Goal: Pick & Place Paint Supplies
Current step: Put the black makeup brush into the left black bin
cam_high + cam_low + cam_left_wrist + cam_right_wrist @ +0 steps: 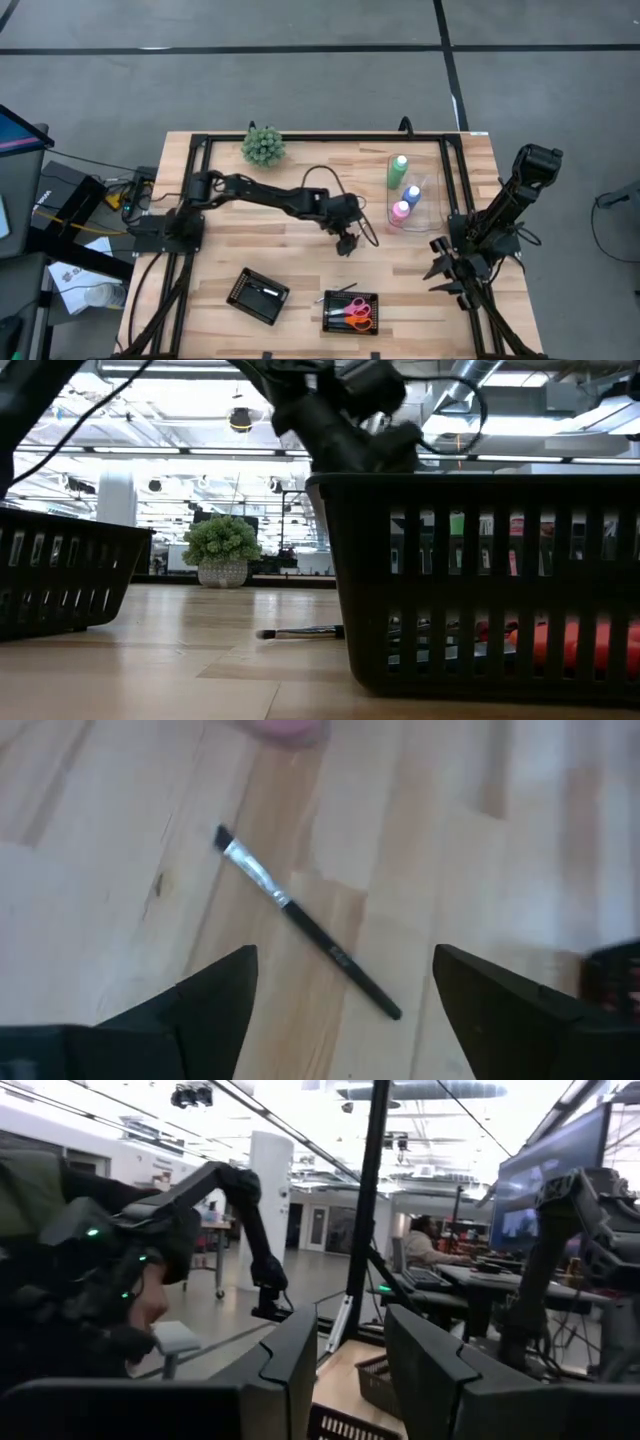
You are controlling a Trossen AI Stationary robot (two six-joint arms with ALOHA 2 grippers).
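Brush lies flat mid-worktop, under the left hand, whose fingers are spread and empty. Light, thin, stiff; probably best pinched at mid-handle. Right hand waits, part open.

High view straight down; low view level behind basket; left wrist close over brush; right wrist faces room.

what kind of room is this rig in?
Likely an open-plan robotics lab or workshop: exposed ceiling ducts, a person at a desk with monitors, and a wooden table in a black frame.
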